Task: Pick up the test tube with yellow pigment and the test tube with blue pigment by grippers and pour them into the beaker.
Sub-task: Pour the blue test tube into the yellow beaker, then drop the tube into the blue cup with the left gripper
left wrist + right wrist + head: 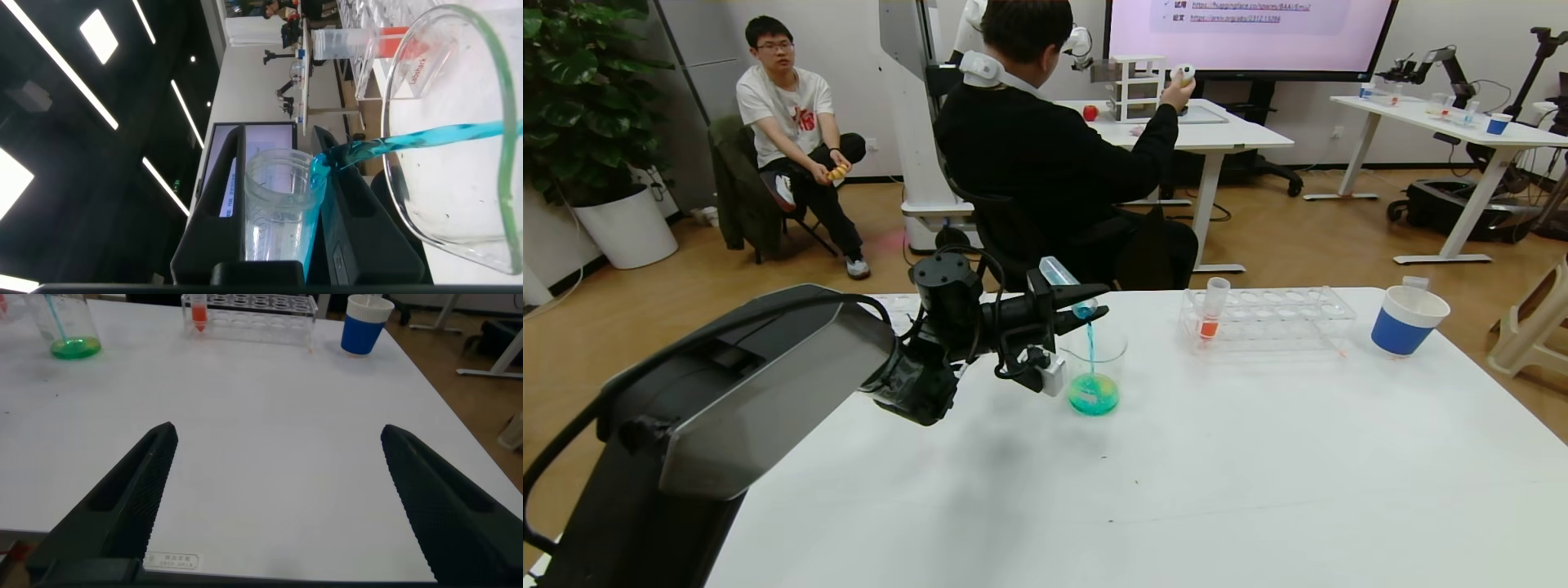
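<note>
**Blue pour under way, green already pooling in the beaker**

The left gripper (1072, 304) is clamped on the blue tube (1063, 282), which it holds tipped mouth-down just above the rim of the beaker (1094, 371). A thin stream of blue liquid (1090, 339) falls from the tube's mouth into the glass. At the bottom lies a pool that is yellow-green in the middle and teal round the edge, which suggests the yellow liquid is already in and this is the second pour. The yellow tube itself is probably the clear one sticking up out of the paper cup. What seems left is to empty the blue tube and set it down.

The left arm reaches in low across the table (1176, 490), its wrist rolled so the tube slants downward. Beyond the beaker, away from the gripper, stands a clear rack (1266, 320) with one orange-red tube (1213, 309), and farther that way a blue paper cup (1407, 320).

The right gripper (278, 498) hovers over bare table, well apart from the beaker, its fingers spread wide and holding nothing.
</note>
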`<state>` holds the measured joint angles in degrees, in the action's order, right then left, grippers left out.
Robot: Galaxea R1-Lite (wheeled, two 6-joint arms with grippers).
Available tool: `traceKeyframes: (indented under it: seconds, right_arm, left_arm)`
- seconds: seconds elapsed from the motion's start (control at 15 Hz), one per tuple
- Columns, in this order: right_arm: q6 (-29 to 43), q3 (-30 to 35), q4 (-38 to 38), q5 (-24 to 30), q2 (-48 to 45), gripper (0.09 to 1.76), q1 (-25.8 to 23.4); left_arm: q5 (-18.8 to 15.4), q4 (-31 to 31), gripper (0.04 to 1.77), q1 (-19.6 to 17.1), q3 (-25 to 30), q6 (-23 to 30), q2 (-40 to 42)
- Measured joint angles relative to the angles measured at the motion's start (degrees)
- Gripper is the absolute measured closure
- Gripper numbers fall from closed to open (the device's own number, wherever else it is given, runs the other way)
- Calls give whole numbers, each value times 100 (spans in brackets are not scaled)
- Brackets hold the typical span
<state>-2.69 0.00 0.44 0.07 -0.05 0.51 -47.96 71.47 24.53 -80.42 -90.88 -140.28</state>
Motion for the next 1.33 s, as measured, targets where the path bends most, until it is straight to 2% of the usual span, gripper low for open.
traceKeyframes:
  seconds: [0.27,0.47,0.6,0.73,0.87,0.93,1.0,1.13,1.2,1.33]
  right_arm:
    - [0,0,0,0,0,11,0]
    - [-2,0,0,0,0,11,0]
    - [-2,0,0,0,0,11,0]
    - [0,0,0,0,0,11,0]
    - [0,0,0,0,0,11,0]
    - [0,0,0,0,0,11,0]
    - [-2,0,0,0,0,11,0]
    - [0,0,0,0,0,11,0]
    - [0,0,0,0,0,11,1]
    - [0,0,0,0,0,11,0]
  left_arm:
    - [-2,0,127,0,63,-308,-16]
    - [0,7,127,6,66,-313,-18]
    - [28,2,127,28,57,-171,-10]
    - [254,55,127,44,7,393,21]
    - [1058,542,127,68,-4,1530,78]
    - [1755,917,127,110,-12,2217,100]
    - [2666,1198,127,196,-23,2867,122]
    - [4350,1339,127,472,-95,4069,207]
    - [4991,1213,127,588,-221,4657,279]
    - [6126,746,127,706,-555,5494,458]
